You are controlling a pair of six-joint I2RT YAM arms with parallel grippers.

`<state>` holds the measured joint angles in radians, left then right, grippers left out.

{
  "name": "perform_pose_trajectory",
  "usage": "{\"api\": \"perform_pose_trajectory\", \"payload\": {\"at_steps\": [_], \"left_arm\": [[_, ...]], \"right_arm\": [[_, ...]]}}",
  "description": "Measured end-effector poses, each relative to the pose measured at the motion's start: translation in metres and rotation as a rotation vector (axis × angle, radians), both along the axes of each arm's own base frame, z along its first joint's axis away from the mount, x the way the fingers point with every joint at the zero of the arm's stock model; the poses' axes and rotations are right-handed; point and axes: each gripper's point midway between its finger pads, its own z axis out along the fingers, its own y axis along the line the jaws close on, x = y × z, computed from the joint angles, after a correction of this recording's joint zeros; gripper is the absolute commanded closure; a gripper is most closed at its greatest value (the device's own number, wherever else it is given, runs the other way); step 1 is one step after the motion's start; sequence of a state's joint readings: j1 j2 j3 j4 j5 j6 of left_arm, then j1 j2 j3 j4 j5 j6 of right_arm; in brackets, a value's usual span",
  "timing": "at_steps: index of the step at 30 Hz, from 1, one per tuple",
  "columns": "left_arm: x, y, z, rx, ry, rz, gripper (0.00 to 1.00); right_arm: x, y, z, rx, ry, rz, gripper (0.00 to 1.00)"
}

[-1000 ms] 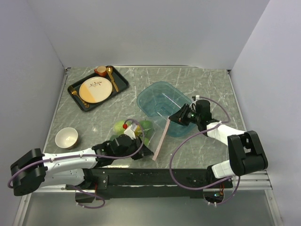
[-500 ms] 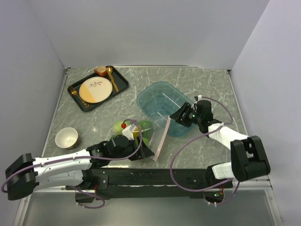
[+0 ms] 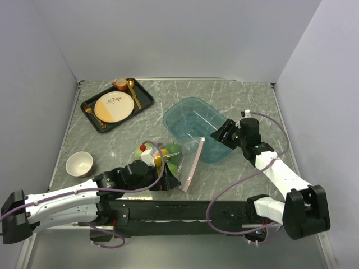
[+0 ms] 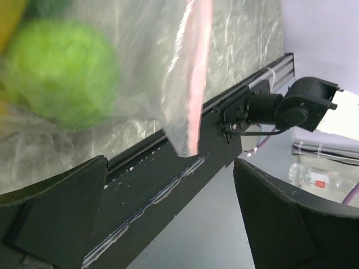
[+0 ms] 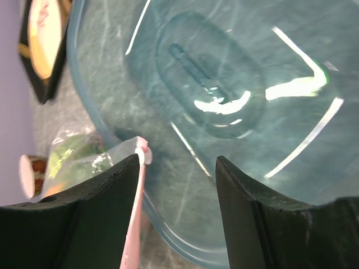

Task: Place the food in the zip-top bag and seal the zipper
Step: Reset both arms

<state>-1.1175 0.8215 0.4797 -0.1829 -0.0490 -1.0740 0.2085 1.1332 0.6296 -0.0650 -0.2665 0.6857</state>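
At six o'clock of the zip-top bag (image 3: 180, 175) (food (image 3: 175, 150) inside), the left gripper (image 3: 170, 181) is held spread, empty; at two o'clock, the right gripper (image 3: 220, 134) likewise.

Top cam high behind, looks down over whole table (image 3: 252, 95); wrist cams close, low; all 3 share zipper (image 4: 197, 73).

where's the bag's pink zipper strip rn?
Top view, mid-table: the pale pink zipper strip forms the right edge of the clear plastic bag, its far end beside the teal translucent tub.
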Motion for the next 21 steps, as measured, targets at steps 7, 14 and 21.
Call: {"api": "perform_pose_trajectory", "payload": {"at_steps": [7, 14, 21], "left_arm": [[0.026, 0.005, 0.073, 0.011, -0.162, 0.066, 0.01], [0.053, 0.012, 0.123, 0.058, -0.302, 0.151, 0.01], [0.094, 0.018, 0.159, 0.130, -0.419, 0.229, 0.01]], "right_arm": [[-0.010, -0.029, 0.004, -0.117, -0.015, -0.092, 0.28], [-0.019, -0.054, 0.000, -0.231, 0.006, -0.162, 0.09], [-0.018, -0.071, 0.013, -0.317, -0.022, -0.205, 0.02]]}}
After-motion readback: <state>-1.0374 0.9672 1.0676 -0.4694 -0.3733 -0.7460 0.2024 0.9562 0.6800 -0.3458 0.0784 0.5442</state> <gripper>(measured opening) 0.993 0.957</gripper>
